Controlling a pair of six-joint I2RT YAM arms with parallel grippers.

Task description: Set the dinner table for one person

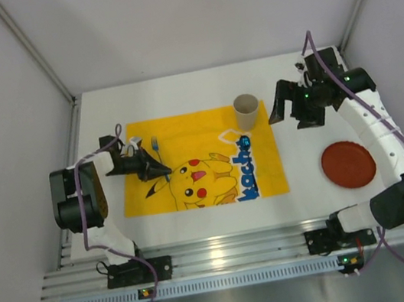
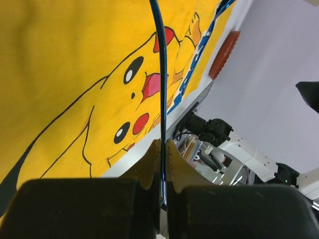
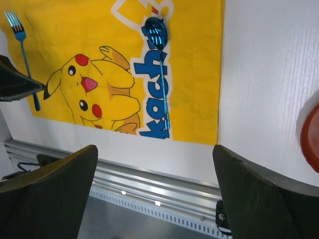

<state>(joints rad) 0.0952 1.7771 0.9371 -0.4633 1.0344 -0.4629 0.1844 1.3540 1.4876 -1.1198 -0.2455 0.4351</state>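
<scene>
The white dinner table (image 1: 304, 180) carries a yellow Pikachu-print cloth (image 1: 184, 134). My left gripper (image 1: 160, 172) is shut on the handle of a blue fork (image 1: 155, 145) over the cloth's left part. In the left wrist view the thin blue handle (image 2: 162, 74) runs up from between the closed fingertips (image 2: 163, 149). The right wrist view shows the fork (image 3: 22, 50) and a blue spoon (image 3: 162, 74) lying on the cloth's lettering. My right gripper (image 1: 292, 109) is open and empty, held high right of a beige cup (image 1: 247, 112). A red plate (image 1: 348, 164) lies on the table at the right.
Grey walls with metal corner posts (image 1: 34, 51) close in the table on three sides. An aluminium rail (image 1: 227, 255) runs along the near edge with both arm bases. The right arm's white link (image 1: 376, 122) runs down beside the red plate's right edge.
</scene>
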